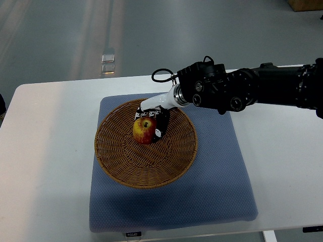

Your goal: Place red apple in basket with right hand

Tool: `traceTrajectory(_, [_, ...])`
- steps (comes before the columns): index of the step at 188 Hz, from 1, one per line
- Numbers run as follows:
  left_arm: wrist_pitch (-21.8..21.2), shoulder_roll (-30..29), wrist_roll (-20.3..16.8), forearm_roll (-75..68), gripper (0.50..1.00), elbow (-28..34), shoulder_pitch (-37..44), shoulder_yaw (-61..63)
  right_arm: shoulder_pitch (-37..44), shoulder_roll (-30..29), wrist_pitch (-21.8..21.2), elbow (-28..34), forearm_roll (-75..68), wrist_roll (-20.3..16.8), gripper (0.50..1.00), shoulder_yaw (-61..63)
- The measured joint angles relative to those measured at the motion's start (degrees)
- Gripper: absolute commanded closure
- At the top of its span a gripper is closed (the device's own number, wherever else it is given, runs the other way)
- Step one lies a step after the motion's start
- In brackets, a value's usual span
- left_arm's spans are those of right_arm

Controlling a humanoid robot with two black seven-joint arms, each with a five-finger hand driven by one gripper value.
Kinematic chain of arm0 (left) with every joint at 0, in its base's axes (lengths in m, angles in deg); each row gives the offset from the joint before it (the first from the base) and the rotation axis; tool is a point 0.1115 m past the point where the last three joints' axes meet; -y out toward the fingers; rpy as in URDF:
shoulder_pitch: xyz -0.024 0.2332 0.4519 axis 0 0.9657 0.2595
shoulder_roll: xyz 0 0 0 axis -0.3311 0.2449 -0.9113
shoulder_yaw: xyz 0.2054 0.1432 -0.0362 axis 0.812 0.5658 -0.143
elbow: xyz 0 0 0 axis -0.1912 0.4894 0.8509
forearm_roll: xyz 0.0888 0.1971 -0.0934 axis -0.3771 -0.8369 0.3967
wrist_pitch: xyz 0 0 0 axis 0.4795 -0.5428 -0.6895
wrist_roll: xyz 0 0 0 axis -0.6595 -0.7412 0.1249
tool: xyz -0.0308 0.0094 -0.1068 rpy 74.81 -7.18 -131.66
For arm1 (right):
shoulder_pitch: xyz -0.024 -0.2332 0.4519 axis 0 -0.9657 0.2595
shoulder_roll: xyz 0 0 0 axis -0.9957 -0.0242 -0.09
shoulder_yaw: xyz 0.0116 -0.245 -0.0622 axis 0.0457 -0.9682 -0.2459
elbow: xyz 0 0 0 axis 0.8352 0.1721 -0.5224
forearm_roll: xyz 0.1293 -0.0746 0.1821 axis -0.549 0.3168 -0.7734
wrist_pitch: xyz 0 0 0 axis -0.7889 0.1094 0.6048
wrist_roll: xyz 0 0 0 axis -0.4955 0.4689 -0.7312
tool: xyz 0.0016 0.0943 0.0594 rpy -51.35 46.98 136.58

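Apple going into the basket.
The right hand (153,120) is gripping the apple (144,130) from behind, holding it low over the middle of the basket (121,166), likely so it settles without rolling; the basket is sitting on a blue mat (222,191).

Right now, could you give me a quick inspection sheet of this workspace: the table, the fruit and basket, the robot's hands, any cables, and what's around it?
Surface: white rectangular table, with a blue-grey padded mat lying on it.
Job's things: round brown wicker basket on the mat; red and yellow apple inside it, stem up.
Clutter: nothing seen.
Hands: right hand reaches in from the right, over the basket, fingers around the apple; left hand not in view.
Cables: black cable loop at the right wrist.
Surroundings: grey floor; a brown box corner at top right.
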Motion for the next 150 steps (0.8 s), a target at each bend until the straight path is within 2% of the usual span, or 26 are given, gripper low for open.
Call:
traceTrajectory(46, [-0.01,0.00,0.00,0.00,0.500,-0.01,0.00,-0.08,-1.73,0.00,0.98,-0.59,0.01,0.00,0.799,-0.07])
traceTrajectory(47, [-0.01,0.00,0.00,0.00,0.500,-0.01,0.00,-0.08,-1.75,0.00,0.98,-0.59,0.00,0.00,0.773,-0.08])
traceTrajectory(60, [-0.01,0.00,0.00,0.00,0.500,-0.01,0.00,-0.09,-1.93,0.00,0.98,-0.79,0.00,0.00,0.760,-0.08])
traceTrajectory(61, [-0.01,0.00,0.00,0.00,0.500,-0.01,0.00,-0.09,-1.94,0.00,0.98,-0.81,0.00,0.00,0.744,-0.08])
traceTrajectory(66, [-0.01,0.00,0.00,0.00,0.500,-0.01,0.00,-0.09,-2.02,0.00,0.98,-0.93,0.00,0.00,0.732,-0.09])
traceTrajectory(79, [-0.01,0.00,0.00,0.00,0.500,-0.01,0.00,-0.09,-2.33,0.00,0.99,-1.14,0.00,0.00,0.636,-0.09])
traceTrajectory(89, [-0.01,0.00,0.00,0.00,0.500,-0.01,0.00,-0.09,-2.45,0.00,0.98,-1.21,0.00,0.00,0.636,-0.08])
traceTrajectory(90, [-0.01,0.00,0.00,0.00,0.500,-0.01,0.00,-0.09,-2.46,0.00,0.97,-1.22,0.00,0.00,0.618,-0.08])
traceTrajectory(94, [-0.01,0.00,0.00,0.00,0.500,-0.01,0.00,-0.09,-2.49,0.00,0.94,-1.25,0.00,0.00,0.609,-0.08])
traceTrajectory(121, [-0.01,0.00,0.00,0.00,0.500,-0.01,0.00,-0.14,-2.53,0.00,0.54,-1.30,-0.26,0.00,0.589,0.26])
traceTrajectory(150, [-0.01,0.00,0.02,0.00,0.500,-0.01,0.00,-0.11,-2.30,0.00,-0.16,-1.31,-0.90,0.07,0.589,0.87])
